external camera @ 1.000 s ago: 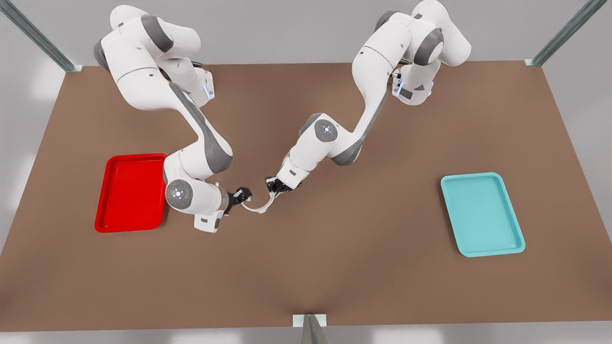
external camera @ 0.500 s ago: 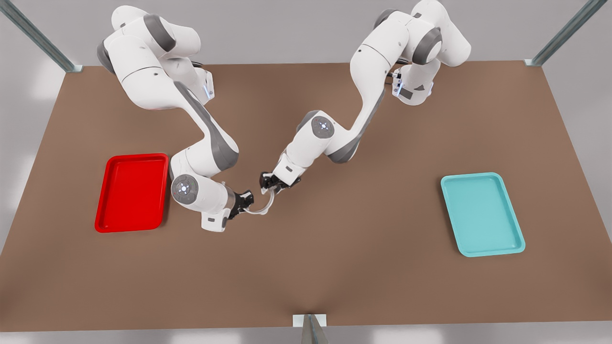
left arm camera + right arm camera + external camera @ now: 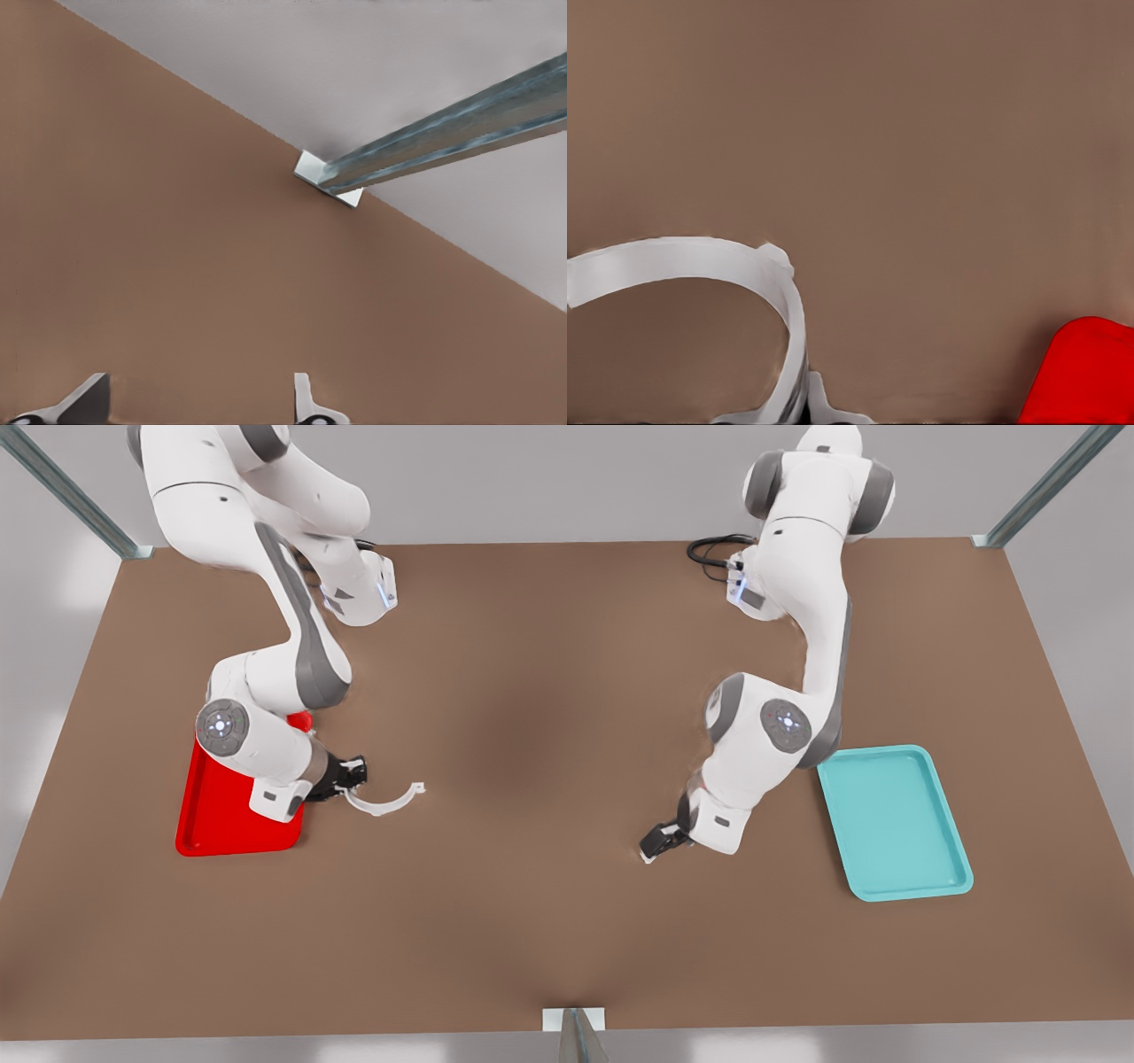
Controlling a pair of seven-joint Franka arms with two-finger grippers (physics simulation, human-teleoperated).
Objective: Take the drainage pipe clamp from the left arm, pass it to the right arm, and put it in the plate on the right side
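The white half-ring drainage pipe clamp point(image 3: 386, 804) hangs just above the brown table, held by one end tab in my right gripper point(image 3: 353, 784), which is shut on it. That gripper is on the front view's left, right beside the near corner of the red plate point(image 3: 202, 819). The right wrist view has the clamp point(image 3: 700, 257) curving out from the right gripper point(image 3: 802, 409), with a corner of the plate point(image 3: 1085, 372) nearby. My left gripper point(image 3: 653, 854) is low over the table on the front view's right, open and holding nothing; its fingertips point(image 3: 89, 396) stand wide apart.
A teal tray point(image 3: 893, 824) lies at the front view's right, just beside the left arm. Metal frame posts stand at the table's two far corners and at the middle of its near edge, the last of them also in the left wrist view. The red plate is partly covered by the right arm's wrist.
The left gripper has let go of the clamp and swung far to the front view's right. The right gripper has carried the clamp toward the red plate.
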